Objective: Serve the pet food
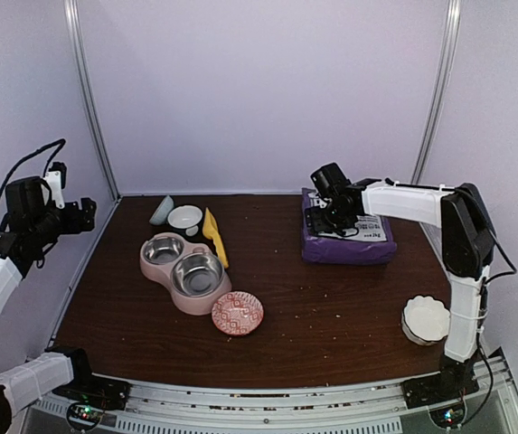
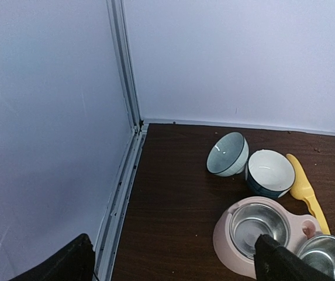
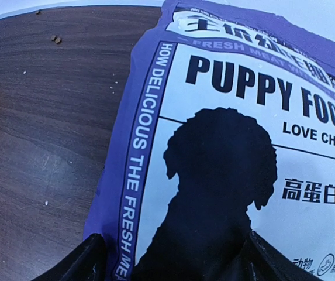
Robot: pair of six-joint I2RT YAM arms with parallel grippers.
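The purple puppy food bag [image 1: 349, 240] lies flat at the back right of the table; its white label and black puppy silhouette fill the right wrist view [image 3: 225, 158]. A few loose kibble pellets [image 3: 55, 39] lie on the wood beside it; the food inside the bag is hidden. My right gripper [image 1: 324, 221] hovers low over the bag's left end, jaws open, holding nothing [image 3: 173, 263]. My left gripper [image 1: 85, 210] is raised at the far left, open and empty [image 2: 173, 263]. The pink double feeder [image 1: 183, 271] with two empty steel bowls sits left of centre.
A yellow scoop [image 1: 215, 236] lies behind the feeder, next to a white bowl [image 1: 184, 217] and a tipped grey-blue bowl [image 1: 161, 211]. A red patterned dish [image 1: 237, 312] sits at the front. A white fluted bowl [image 1: 426, 319] stands by the right arm. Walls enclose three sides.
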